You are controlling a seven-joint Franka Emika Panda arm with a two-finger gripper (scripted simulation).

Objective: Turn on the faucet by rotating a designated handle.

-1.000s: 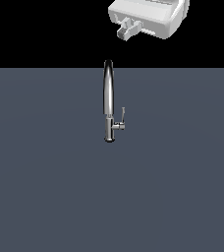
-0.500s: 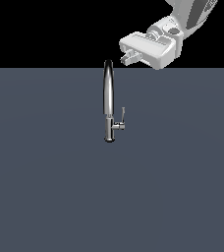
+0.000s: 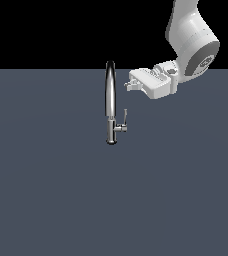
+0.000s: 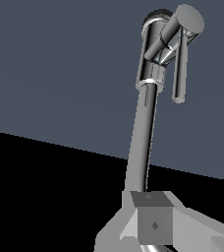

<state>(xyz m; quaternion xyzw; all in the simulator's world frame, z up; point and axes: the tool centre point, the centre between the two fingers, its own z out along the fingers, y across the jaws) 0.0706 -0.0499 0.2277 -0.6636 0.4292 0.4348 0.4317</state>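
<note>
Gripper [image 3: 129,85] beside the faucet [image 3: 110,102] top, clear of it — finger gap cannot be told; handle [image 3: 125,118] untouched, upright.

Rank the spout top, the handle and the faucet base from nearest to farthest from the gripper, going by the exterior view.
From the gripper:
1. Spout top, just to the exterior view's left of it.
2. Handle, below it.
3. Faucet base, lowest, farthest.
</note>
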